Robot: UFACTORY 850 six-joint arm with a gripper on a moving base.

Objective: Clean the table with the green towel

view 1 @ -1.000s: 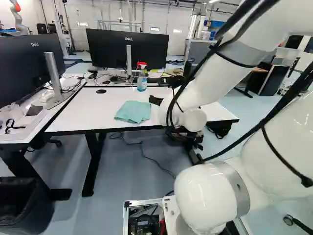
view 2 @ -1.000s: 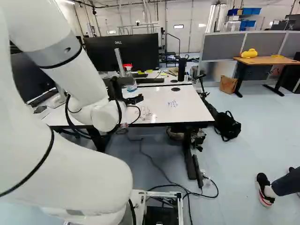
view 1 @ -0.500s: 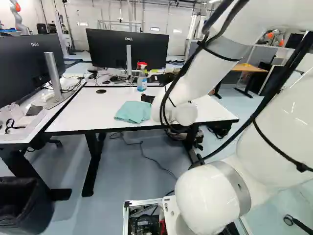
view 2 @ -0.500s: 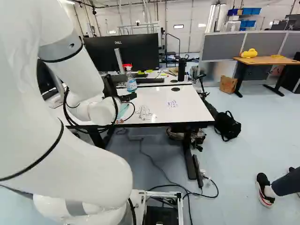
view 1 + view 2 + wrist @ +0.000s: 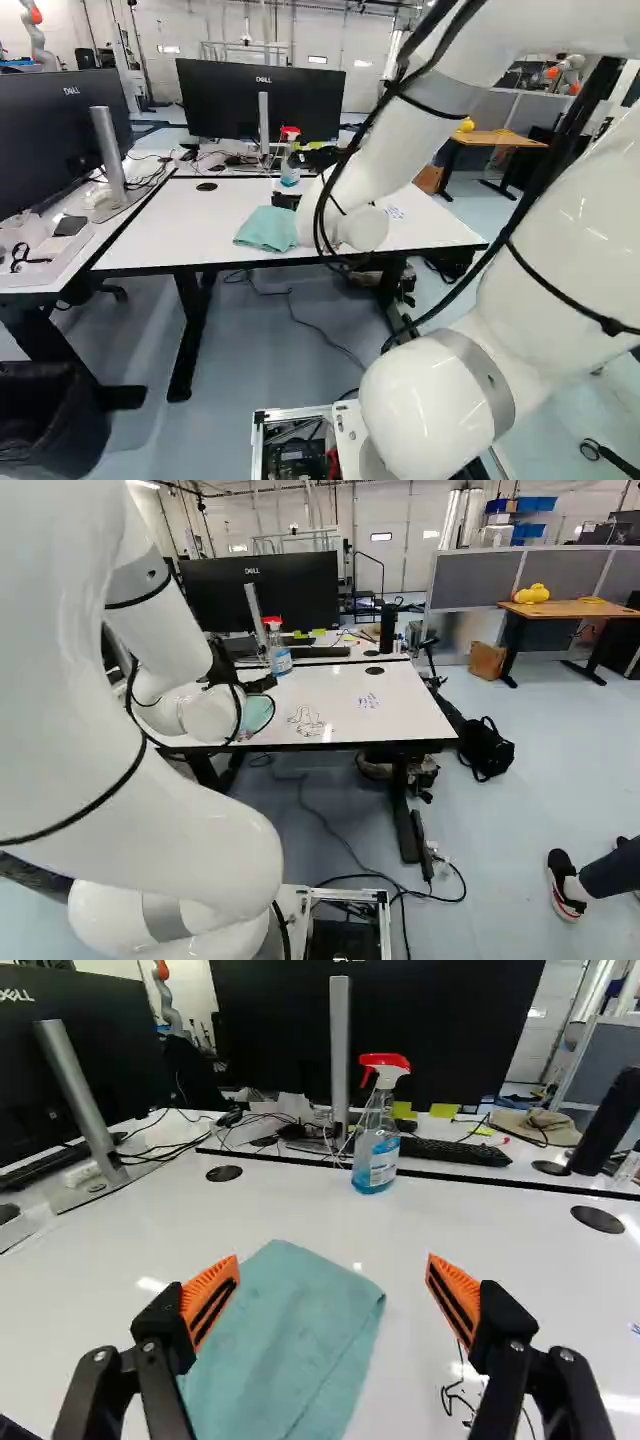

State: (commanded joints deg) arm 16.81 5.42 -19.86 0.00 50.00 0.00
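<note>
Gaping wide, the orange-padded tool (image 5: 264, 683) faces a flat, folded green towel (image 5: 290, 1345) on the glossy tabletop (image 5: 300, 1210).

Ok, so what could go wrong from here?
The green towel lies flat on the table, so the open claw might slide over it or scrape the tabletop.

The towel isn't centred between the fingers, so the claw may pinch only part of it.

The spray bottle stands upright ahead; pushing too far forward could knock it over.
</note>
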